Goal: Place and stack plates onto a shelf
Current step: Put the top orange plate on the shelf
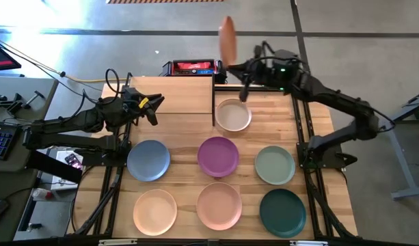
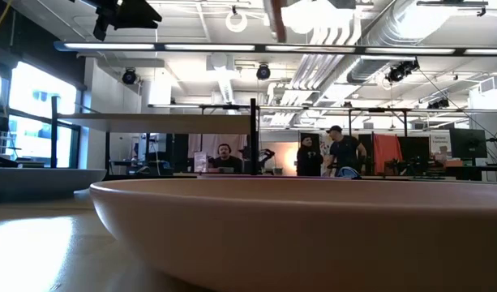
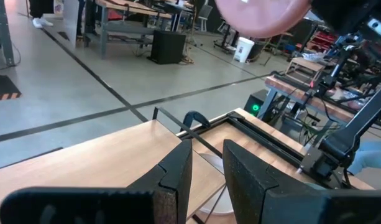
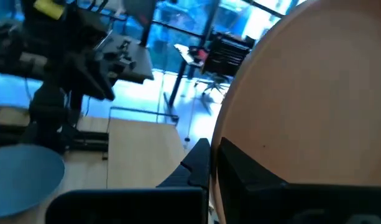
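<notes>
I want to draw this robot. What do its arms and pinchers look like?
Both arms are dark, nearly black, built from chunky jointed sections with black cables looping along them. The left gripper has a yellow tag beside it, and its fingers are flat black wedges. The right gripper has the same dark fingers, with small green lights behind it.

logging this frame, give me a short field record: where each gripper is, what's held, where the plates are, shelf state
right gripper: raised by the shelf's far right corner, shut on the orange plate, held on edge
left gripper: over the shelf, open, holding nothing
plates on table: cream plate, blue, purple, sage, two pink, teal
shelf: no plates on top
</notes>
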Motion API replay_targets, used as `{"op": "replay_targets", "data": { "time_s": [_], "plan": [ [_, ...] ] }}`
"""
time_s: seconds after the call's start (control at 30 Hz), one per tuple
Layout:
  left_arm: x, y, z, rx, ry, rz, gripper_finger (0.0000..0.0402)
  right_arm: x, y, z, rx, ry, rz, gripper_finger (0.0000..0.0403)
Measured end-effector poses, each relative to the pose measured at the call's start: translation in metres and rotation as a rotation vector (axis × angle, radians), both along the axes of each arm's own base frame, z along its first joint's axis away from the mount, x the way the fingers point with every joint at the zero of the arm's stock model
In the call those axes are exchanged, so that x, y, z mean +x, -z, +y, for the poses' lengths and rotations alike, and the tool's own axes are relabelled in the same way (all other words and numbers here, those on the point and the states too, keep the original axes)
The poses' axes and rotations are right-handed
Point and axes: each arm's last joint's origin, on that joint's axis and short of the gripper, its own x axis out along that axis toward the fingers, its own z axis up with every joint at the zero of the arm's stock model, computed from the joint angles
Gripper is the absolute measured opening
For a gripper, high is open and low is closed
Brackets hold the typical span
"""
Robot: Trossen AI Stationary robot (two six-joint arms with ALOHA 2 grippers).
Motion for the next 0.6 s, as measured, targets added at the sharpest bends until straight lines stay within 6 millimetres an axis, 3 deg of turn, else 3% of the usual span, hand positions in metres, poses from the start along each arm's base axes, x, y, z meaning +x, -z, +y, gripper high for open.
{"op": "replay_targets", "data": {
  "time_s": [0.37, 0.6],
  "plan": [
    [0.001, 0.000, -0.001, -0.013, 0.048, -0.005, 0.0078, 0.086, 0.037, -0.011, -0.083, -0.130, 0.301, 0.0000],
    [-0.005, -0.003, -0.003, -0.004, 0.080, -0.025, 0.0078, 0.123, 0.054, -0.019, -0.035, -0.175, 0.512, 0.0000]
  ]
}}
